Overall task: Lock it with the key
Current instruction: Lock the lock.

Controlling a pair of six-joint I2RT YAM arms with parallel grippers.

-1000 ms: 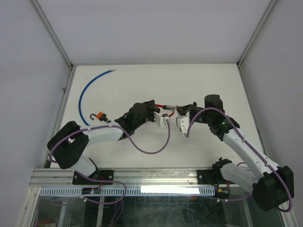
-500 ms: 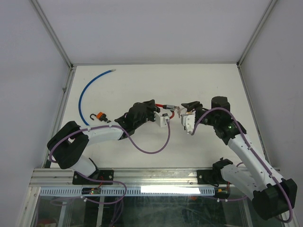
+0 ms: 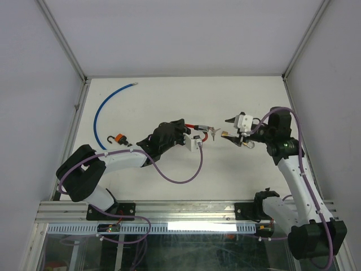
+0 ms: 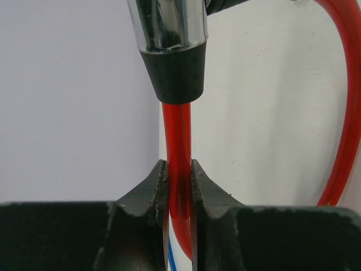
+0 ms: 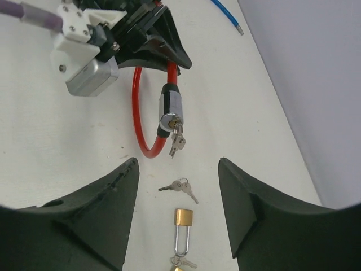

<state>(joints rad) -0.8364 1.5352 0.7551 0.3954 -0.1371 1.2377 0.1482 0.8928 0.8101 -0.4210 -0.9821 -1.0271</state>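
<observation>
A red cable lock [image 5: 137,107] has a chrome barrel [image 5: 170,107] with a bunch of keys [image 5: 177,139] hanging from its keyhole. My left gripper [image 4: 179,183] is shut on the red cable [image 4: 178,135] just below the barrel [image 4: 167,25]. From above, it holds the lock [image 3: 193,125] at the table's middle. My right gripper [image 5: 177,165] is open and empty, some way back from the keys. In the top view it [image 3: 229,129] hangs to the right of the keys [image 3: 210,134], with a gap between.
A loose pair of keys [image 5: 179,187] and a brass padlock [image 5: 183,226] lie on the table under my right gripper. A blue cable [image 3: 104,107] and a small orange lock [image 3: 118,138] lie at the left. Metal frame posts border the white table [image 3: 169,101].
My right gripper has opened, let go of the key and pulled back to the right and up. The key stays in the barrel. The left gripper holds still.
</observation>
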